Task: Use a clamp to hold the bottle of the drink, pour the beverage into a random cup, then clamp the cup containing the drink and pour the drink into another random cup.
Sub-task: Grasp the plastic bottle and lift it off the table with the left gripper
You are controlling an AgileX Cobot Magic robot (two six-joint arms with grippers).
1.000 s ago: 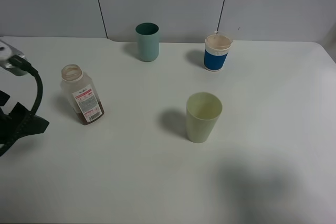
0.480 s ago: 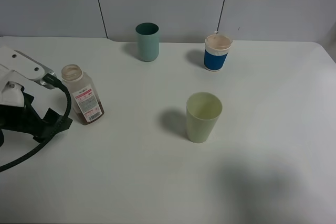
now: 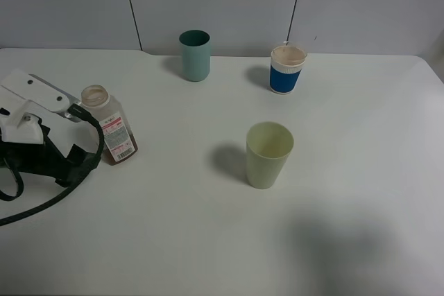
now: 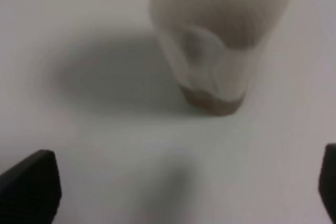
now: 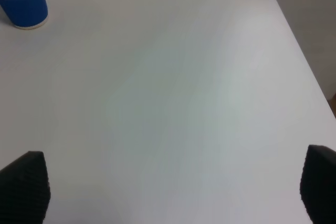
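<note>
My left clamp [image 4: 177, 190] has its jaws spread wide and empty. The bottle [image 4: 220, 40] stands just ahead of them, not yet between them. It is near the left edge of the tabletop [image 3: 361, 192], capless, with a little brown beverage [image 3: 122, 150] low inside. I judge it light, thin-walled and slick, easy to tip or crush, so I'd take it round the labelled body, well below the open mouth. My right clamp [image 5: 173, 187] is likewise released, holding nothing above the tabletop. The pale green tumbler [image 3: 268, 154] stands mid-table, well apart.
</note>
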